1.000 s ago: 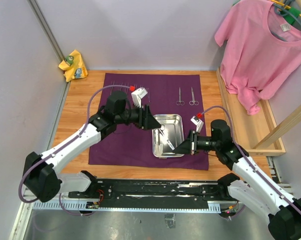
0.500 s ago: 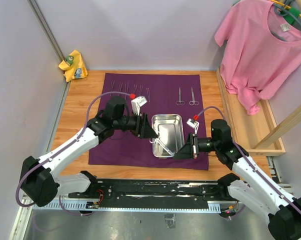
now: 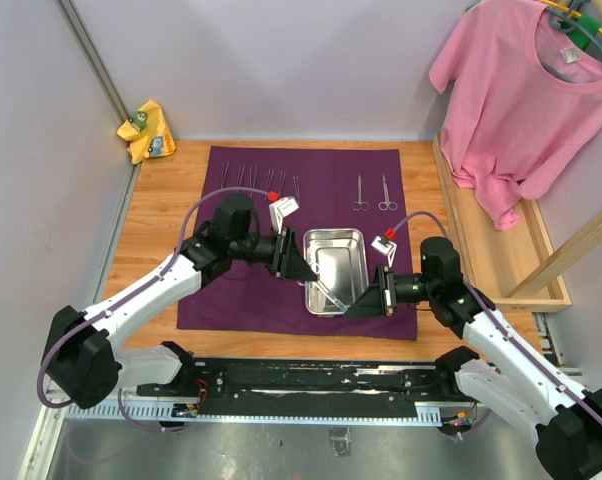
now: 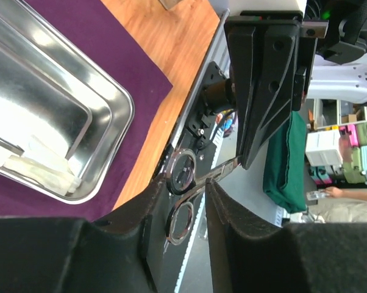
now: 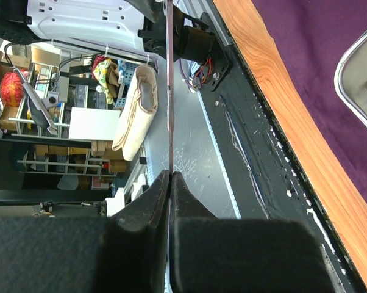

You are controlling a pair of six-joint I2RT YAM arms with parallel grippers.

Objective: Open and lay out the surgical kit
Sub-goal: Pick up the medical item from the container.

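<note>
Spanning diagonally from the left gripper (image 3: pixel 304 272) to the right gripper (image 3: pixel 352 307) over the tray's (image 3: pixel 353 236) lower edge, the scissors (image 3: pixel 328 293) are pinched by the blade at the right, their rings flanked at the left, grip undeterminable.

We see the wooden desk (image 3: pixel 161 215) carrying the dark purple cloth (image 3: pixel 241 290) spread flat, with a yellow rag (image 3: pixel 146 130) by its far-left corner.
</note>
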